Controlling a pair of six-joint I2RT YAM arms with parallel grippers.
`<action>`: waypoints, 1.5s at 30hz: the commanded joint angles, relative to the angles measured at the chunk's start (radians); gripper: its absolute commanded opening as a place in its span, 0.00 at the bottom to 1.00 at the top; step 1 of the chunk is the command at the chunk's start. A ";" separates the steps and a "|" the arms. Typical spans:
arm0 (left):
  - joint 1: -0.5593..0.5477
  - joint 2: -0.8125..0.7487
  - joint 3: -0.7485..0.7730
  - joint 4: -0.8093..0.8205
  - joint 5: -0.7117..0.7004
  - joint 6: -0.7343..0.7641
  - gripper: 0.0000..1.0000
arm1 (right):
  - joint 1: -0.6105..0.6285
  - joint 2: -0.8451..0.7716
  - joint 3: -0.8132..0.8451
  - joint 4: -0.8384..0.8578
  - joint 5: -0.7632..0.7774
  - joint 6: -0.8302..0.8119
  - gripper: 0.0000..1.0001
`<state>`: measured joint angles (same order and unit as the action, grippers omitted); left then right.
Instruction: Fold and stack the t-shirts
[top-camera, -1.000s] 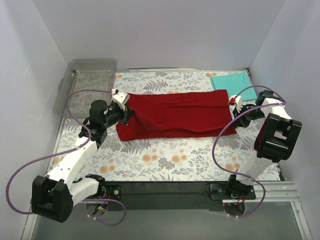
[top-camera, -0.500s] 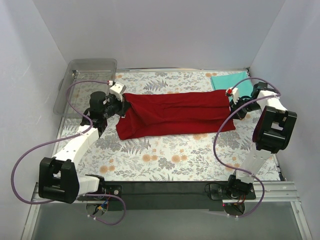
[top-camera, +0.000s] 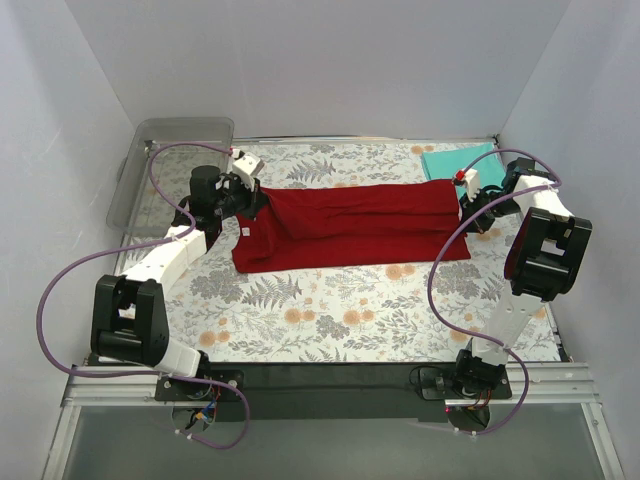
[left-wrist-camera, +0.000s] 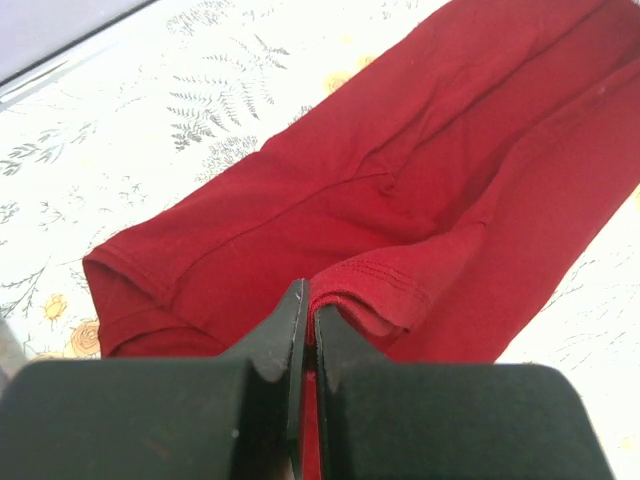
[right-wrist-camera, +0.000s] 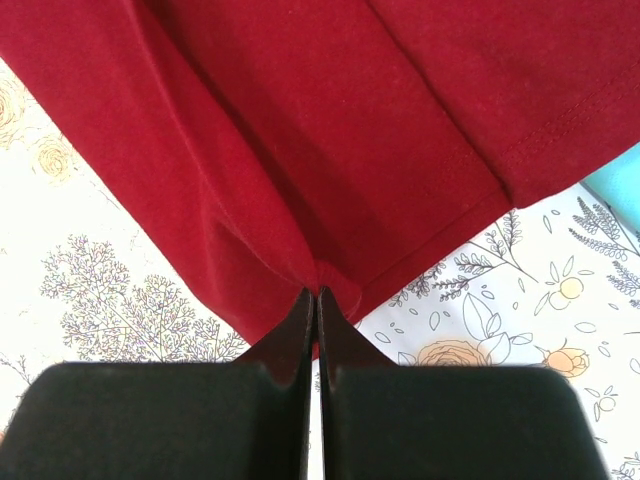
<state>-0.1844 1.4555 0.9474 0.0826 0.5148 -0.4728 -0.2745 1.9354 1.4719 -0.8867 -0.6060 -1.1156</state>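
Observation:
The dark red t-shirt (top-camera: 350, 226) lies as a long band across the floral table, partly folded. My left gripper (top-camera: 252, 199) is shut on its left edge; in the left wrist view the jaws (left-wrist-camera: 308, 312) pinch a hemmed fold of the red shirt (left-wrist-camera: 420, 190). My right gripper (top-camera: 466, 208) is shut on the shirt's right edge; in the right wrist view the jaws (right-wrist-camera: 316, 298) pinch a bunched bit of the red shirt (right-wrist-camera: 330, 130). The teal t-shirt (top-camera: 462, 158) lies folded flat at the far right corner, partly behind the right arm.
A clear plastic tray (top-camera: 165, 170) stands at the far left corner. White walls close in the table on the left, back and right. The floral table cover (top-camera: 340, 310) lies in front of the shirt. Purple cables loop from both arms.
Both grippers have moved toward the back of the table, carrying the shirt's near part with them. The near edge of the shirt has drawn back a little.

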 joint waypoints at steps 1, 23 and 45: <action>0.007 0.017 0.047 0.002 0.040 0.063 0.00 | 0.001 0.008 0.031 0.002 -0.006 0.017 0.01; 0.007 0.049 0.091 0.025 0.077 0.089 0.00 | 0.001 0.030 0.022 0.026 0.054 0.062 0.01; 0.014 0.049 0.070 0.097 0.111 0.099 0.00 | -0.019 -0.274 -0.217 0.025 0.037 0.039 0.01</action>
<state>-0.1814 1.5173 1.0039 0.1501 0.6144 -0.3889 -0.2840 1.7195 1.2877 -0.8574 -0.5560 -1.0550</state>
